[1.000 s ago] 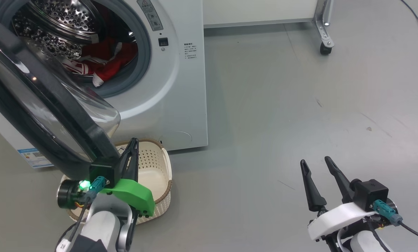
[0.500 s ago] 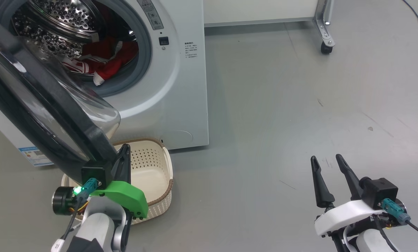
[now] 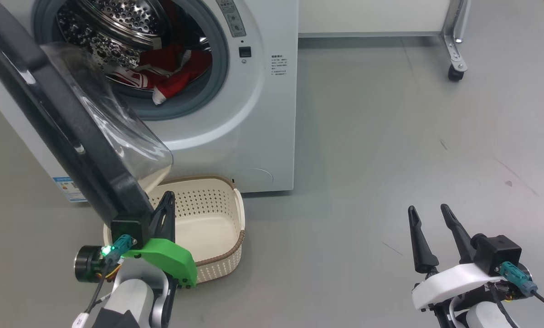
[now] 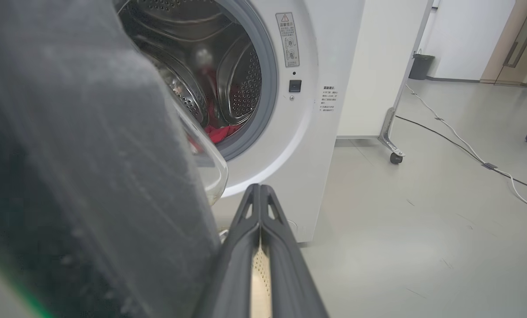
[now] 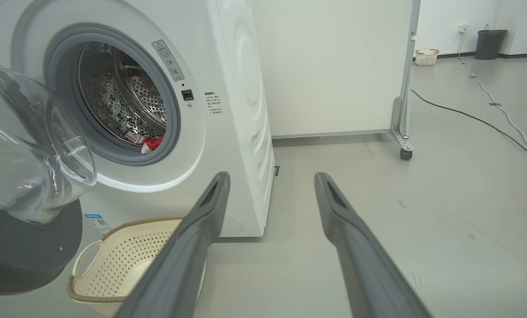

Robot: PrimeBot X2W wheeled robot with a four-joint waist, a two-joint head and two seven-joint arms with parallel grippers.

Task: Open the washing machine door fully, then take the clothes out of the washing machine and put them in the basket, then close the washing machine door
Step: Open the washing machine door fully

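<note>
**Inspector:** Left side?
**Assistant:** The door (image 3: 48, 118) is partly open, its rim just left of the left gripper (image 3: 167, 196). The fingers are pressed together on nothing. I judge it is placed to push the door wider, though contact is unclear.
**Inspector:** Ahead of it?
**Assistant:** The basket (image 3: 228, 187) sits under its tips, empty. The clothes (image 3: 174, 73) lie beyond, inside the machine (image 3: 263, 114).
**Inspector:** Right?
**Assistant:** The right gripper (image 3: 428, 209) is spread wide and empty, well apart from the machine, waiting.

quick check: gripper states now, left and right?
Left gripper: shut, fingers together, empty, beside the washing machine door.
Right gripper: open, empty.
</note>
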